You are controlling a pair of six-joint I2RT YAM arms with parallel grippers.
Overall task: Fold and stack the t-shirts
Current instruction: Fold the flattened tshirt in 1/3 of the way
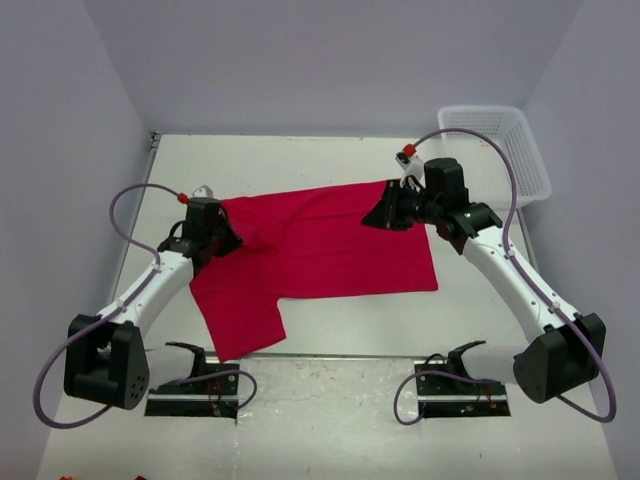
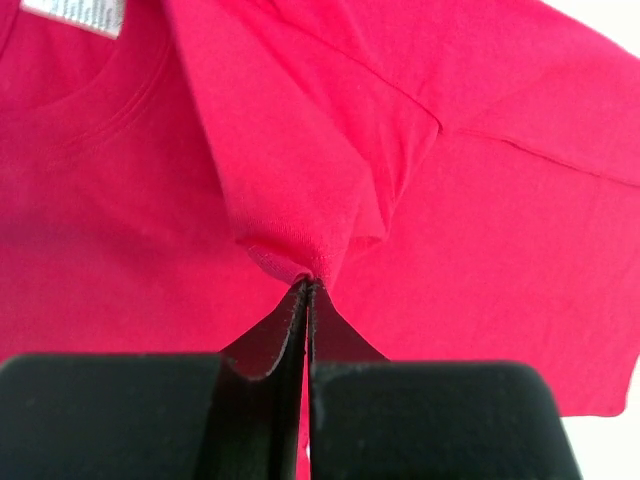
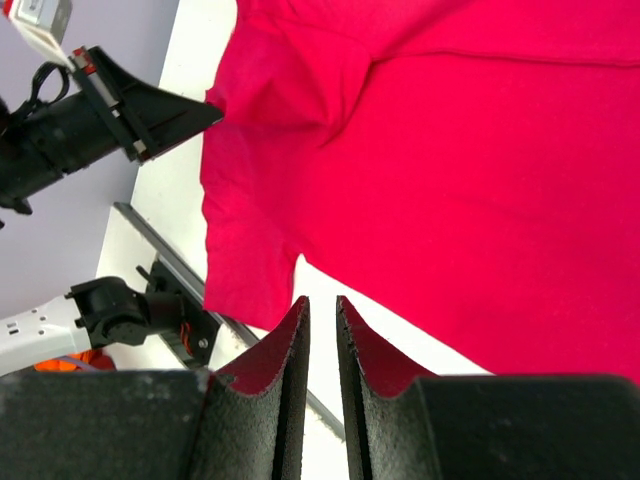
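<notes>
Left gripper (image 2: 308, 284): jaws pressed tight on a pinched peak of the t-shirt (image 1: 330, 250), near the collar and its neck label (image 2: 75, 12). This is likely an anchor for drawing that side over.
Right gripper (image 3: 320, 305): jaws a narrow slit apart, with the table (image 1: 300, 160) showing through and no cloth between the tips. It hangs above the shirt's far right corner, probably poised for a matching pinch.
T-shirt: spread mostly flat mid-table between the arms, one sleeve trailing toward the near edge. Folding looks barely begun.
Basket (image 1: 515, 165): white mesh, at the far right corner, apart from the shirt. No shirt is visible inside.
</notes>
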